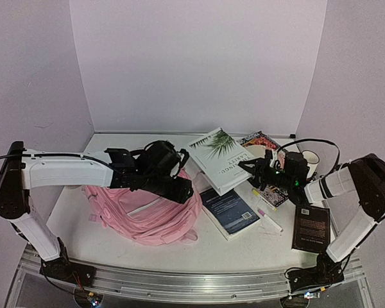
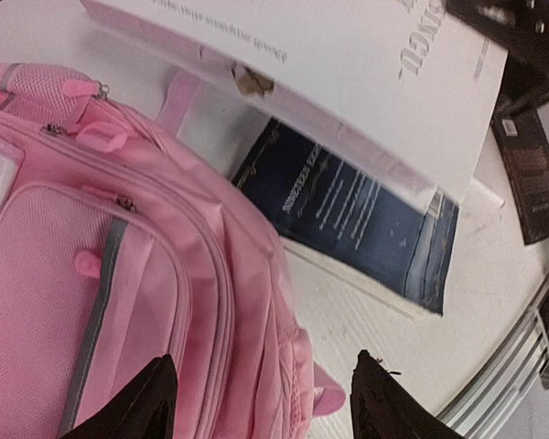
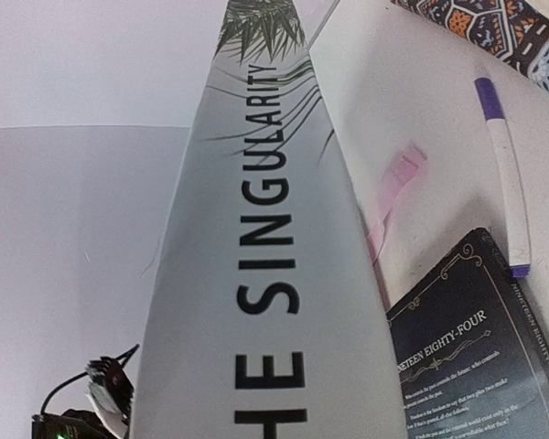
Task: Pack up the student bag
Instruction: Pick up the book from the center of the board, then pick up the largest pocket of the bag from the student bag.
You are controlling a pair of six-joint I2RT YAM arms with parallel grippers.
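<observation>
White surface (image 1: pixel 90 244) across the lower half of the top view. On its left-centre part, lying flat and slumped, the pink student bag (image 1: pixel 151 218), zip pockets facing up. In the left wrist view, the same bag spread over the whole left half of the frame, grey trim and pink zip pulls showing.

Over the bag's right edge, the left fingers (image 2: pixel 151 402), apart and gripping nothing. One dark tip over pink fabric at the bottom of the frame, the other over bare surface just right of the bag.

Up and right of the bag, near the centre of the top view, a large white book (image 1: pixel 218 157) with a palm-leaf cover, up off the surface and tilted. Clamped on its right edge, the right fingers (image 1: pixel 253 168). In the right wrist view, only the spine reading "THE SINGULARITY" running up the middle, the tips themselves hidden.

Below the white book and just right of the bag, flat on the surface, a dark blue book (image 1: pixel 231 212).

At lower right, apart from the rest, a smaller black book (image 1: pixel 311 228).

Between those two, a white marker (image 1: pixel 269 221) with a purple cap.
</observation>
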